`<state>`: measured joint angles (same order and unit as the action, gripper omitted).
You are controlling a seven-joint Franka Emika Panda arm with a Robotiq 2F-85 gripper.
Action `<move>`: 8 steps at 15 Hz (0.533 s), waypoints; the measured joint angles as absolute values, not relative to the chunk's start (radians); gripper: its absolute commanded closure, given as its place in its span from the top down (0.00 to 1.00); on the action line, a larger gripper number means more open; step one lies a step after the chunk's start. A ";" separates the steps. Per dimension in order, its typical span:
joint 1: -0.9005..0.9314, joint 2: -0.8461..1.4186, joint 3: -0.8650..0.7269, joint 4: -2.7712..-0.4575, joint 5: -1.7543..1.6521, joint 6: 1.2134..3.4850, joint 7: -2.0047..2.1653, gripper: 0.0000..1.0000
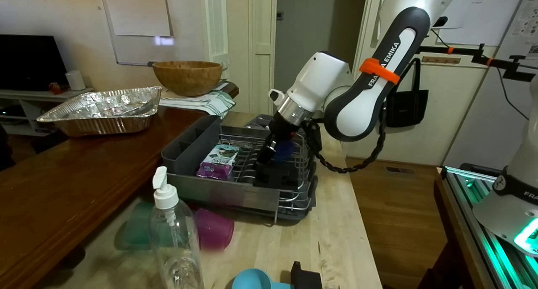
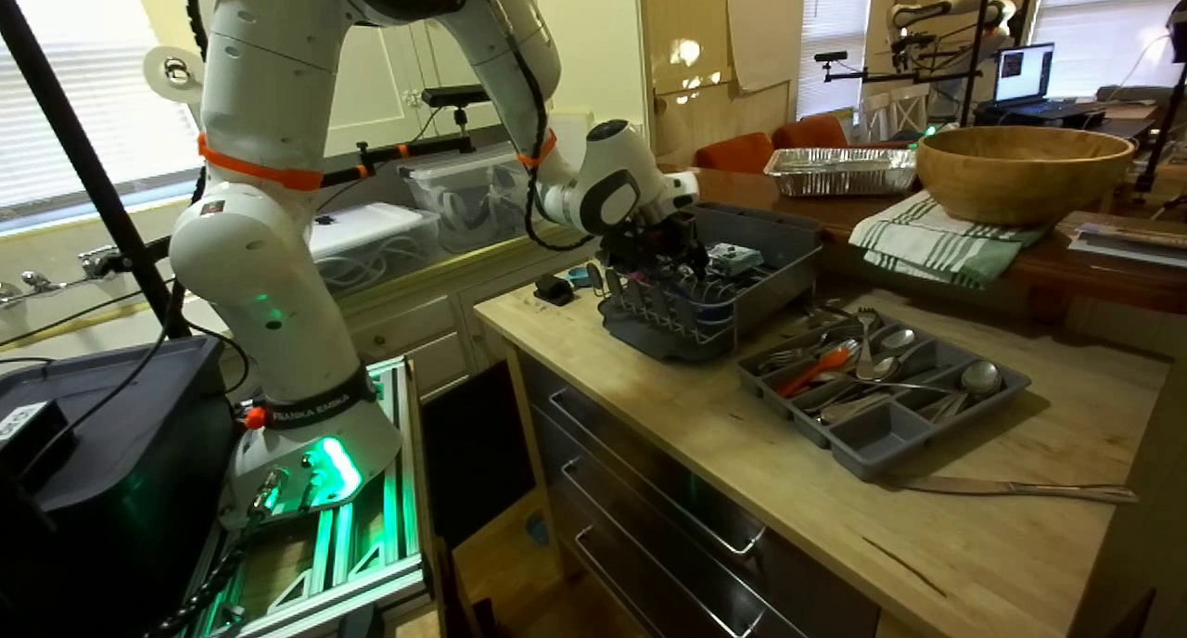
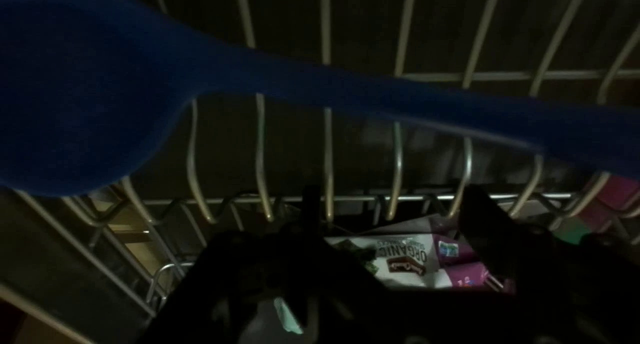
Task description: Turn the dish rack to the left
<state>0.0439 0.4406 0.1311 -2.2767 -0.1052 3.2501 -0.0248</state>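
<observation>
The dish rack [image 1: 218,190] is a large dark grey tray with wire tines and a divided caddy along one side. It stands on the light wooden counter in both exterior views [image 2: 784,281], and its tines [image 3: 328,149] fill the wrist view. My gripper [image 1: 265,154] is down inside the rack, over the wires. In the wrist view its dark fingers [image 3: 392,204] are spread apart with nothing held between them. A purple and white snack packet [image 1: 222,159] lies in the rack beyond the fingers. A blue spoon-like utensil [image 3: 85,94] is close to the wrist camera. Whether the fingertips touch the wires is unclear.
A clear pump bottle [image 1: 174,238], purple cup [image 1: 214,230] and green cup [image 1: 136,226] stand close by the rack. A grey cutlery tray [image 2: 881,448] sits at its other end. The raised brown table [image 1: 84,179] with a foil tray [image 1: 105,125] and wooden bowl [image 1: 187,79] runs alongside.
</observation>
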 measured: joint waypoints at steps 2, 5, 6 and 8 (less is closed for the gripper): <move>0.039 0.412 0.113 -2.309 -0.105 3.291 -0.025 1.00; 0.032 0.371 0.084 -2.348 -0.105 3.324 -0.025 1.00; 0.034 0.358 0.072 -2.359 -0.105 3.336 -0.025 1.00; 0.044 0.337 0.046 -2.381 -0.105 3.361 -0.025 1.00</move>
<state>0.0444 0.3371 0.0456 -2.3806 -0.1046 3.3606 -0.0246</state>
